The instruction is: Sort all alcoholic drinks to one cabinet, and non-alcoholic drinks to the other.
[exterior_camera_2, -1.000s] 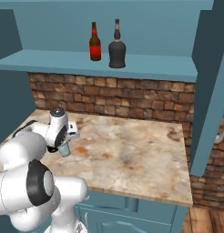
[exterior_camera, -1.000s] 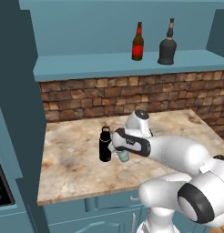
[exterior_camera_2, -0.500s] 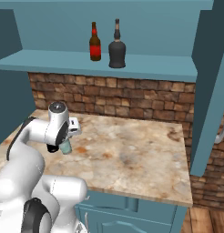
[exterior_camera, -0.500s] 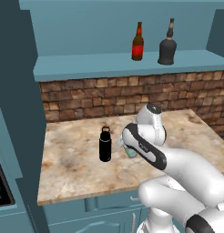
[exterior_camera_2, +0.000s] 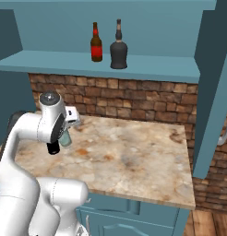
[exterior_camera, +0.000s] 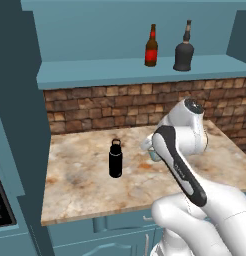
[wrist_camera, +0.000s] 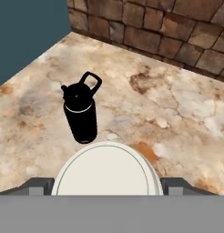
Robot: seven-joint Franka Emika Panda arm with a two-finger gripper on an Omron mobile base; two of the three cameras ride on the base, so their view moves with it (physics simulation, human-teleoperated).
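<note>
— Up on the open shelf of the teal cabinet (exterior_camera: pixel 120 72), what stands there?
— Both alcoholic drinks: the slim red-brown beer bottle (exterior_camera: pixel 151 46) and, just to its right, the dark round-bellied bottle (exterior_camera: pixel 184 47), both upright.
— And down on the marble counter (exterior_camera_2: pixel 134 159)?
— The black flask (exterior_camera: pixel 115 158) stands upright near the middle-left, loop cap on top. Just beside it, on the right, is the pale cup (wrist_camera: pixel 108 169), held up off the counter.
— Is the gripper (wrist_camera: pixel 108 184) grasping anything?
— Its fingers stand wide, one on each side of the cup, which sits between them. They press on it and hold it.
— Behind all that?
— A brick wall (exterior_camera_2: pixel 134 103).
</note>
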